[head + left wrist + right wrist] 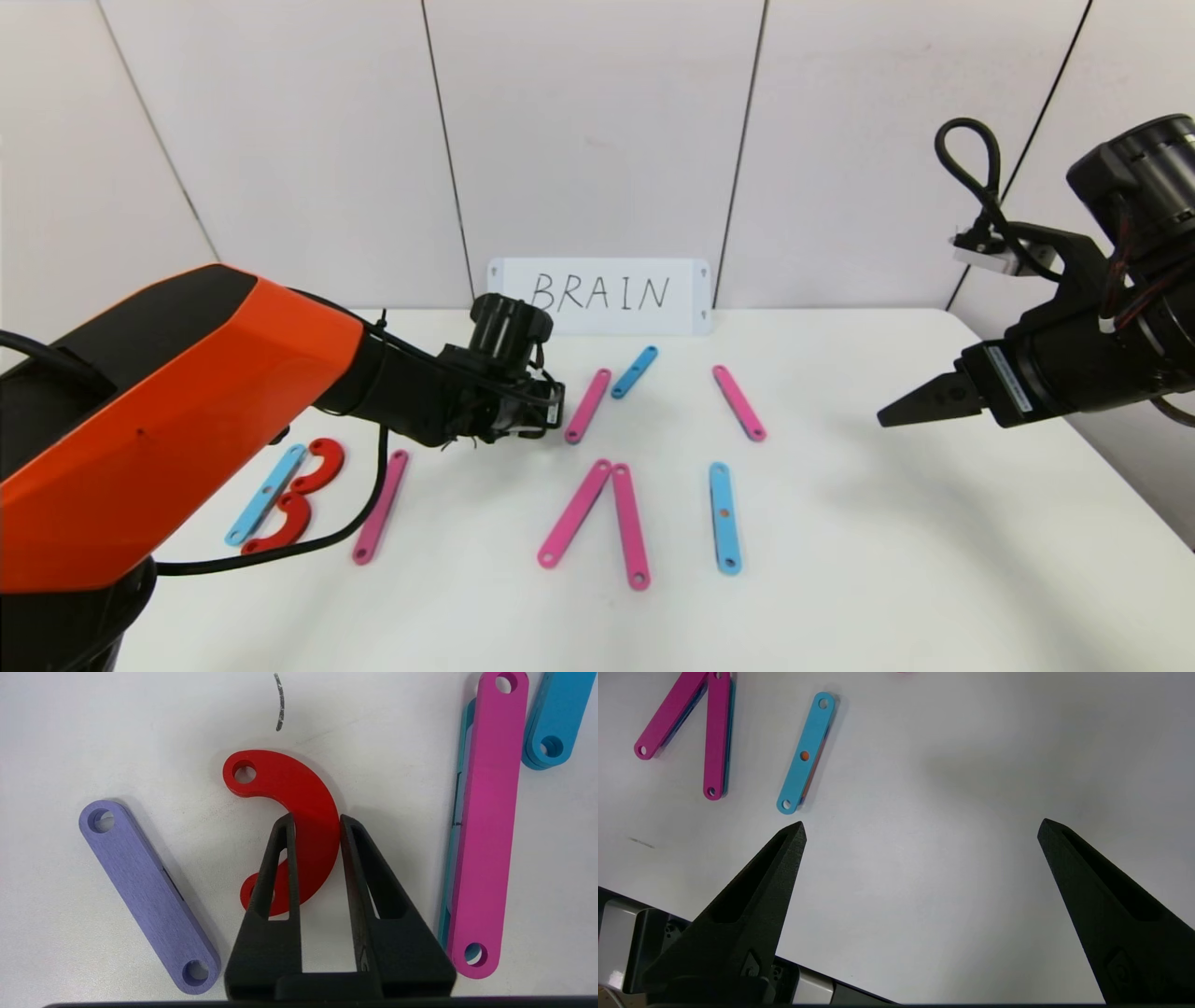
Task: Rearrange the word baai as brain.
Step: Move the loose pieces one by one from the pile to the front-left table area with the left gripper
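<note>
The unfinished word brain lies on the white table [887, 560] as flat holed pieces: a blue strip [266, 493] with two red curves [317, 464] at the left, then pink strips [574, 511] and another blue strip [724, 516]. My left gripper [523, 411] hangs low over the middle back. In the left wrist view it [316, 819] is shut across the band of a third red curve [303, 798], between a purple strip [147, 896] and a pink strip [488, 826]. My right gripper [896, 411] hovers open at the right, holding nothing [920, 826].
A white card [599, 294] reading BRAIN leans on the back wall. Loose pink [587, 405], blue [635, 371] and pink [738, 402] strips lie just before it. A pink strip [381, 506] lies under the left arm's cable. The table's right edge [1120, 467] is near the right arm.
</note>
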